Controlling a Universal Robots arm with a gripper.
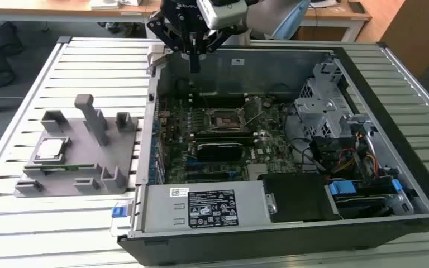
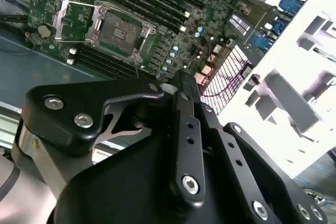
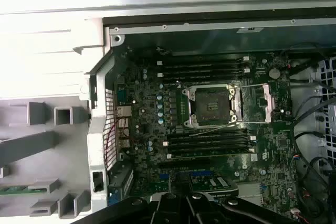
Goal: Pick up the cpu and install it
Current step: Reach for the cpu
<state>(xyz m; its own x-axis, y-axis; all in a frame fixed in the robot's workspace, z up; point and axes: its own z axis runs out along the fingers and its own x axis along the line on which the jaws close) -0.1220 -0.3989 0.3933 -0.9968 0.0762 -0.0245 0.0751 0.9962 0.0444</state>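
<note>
Looking down on a white slatted metal table (image 1: 43, 234) that is carrying everything else. Seeing a large black metal computer case (image 1: 289, 248) lying open on it, toward the exterior view's right. Finding inside that case a green circuit-covered motherboard (image 1: 267, 139), a silver box-shaped power supply (image 1: 199, 206) at the near edge, and a silver perforated drive cage (image 1: 323, 97) with bundled cables toward the exterior view's right. Noting, near the middle of the motherboard, a black square socket (image 1: 224, 118) lying uncovered, with its metal frame swung aside in both wrist views (image 3: 211, 106) (image 2: 116, 31).

Turning to the exterior view's left and finding a grey plastic fixture (image 1: 106, 145) with upright posts and recesses, standing on the table beside the case. Spotting the cpu (image 1: 51, 148), a small flat square chip with a shiny silver top, resting flat in one recess of that fixture. Making out a long narrow green memory stick (image 1: 62, 167) lying in a slot just beside it.

Watching the black metal gripper (image 1: 194, 70) hanging above the case's far wall, fingers pressed together and pinching nothing, well apart from the cpu.
</note>
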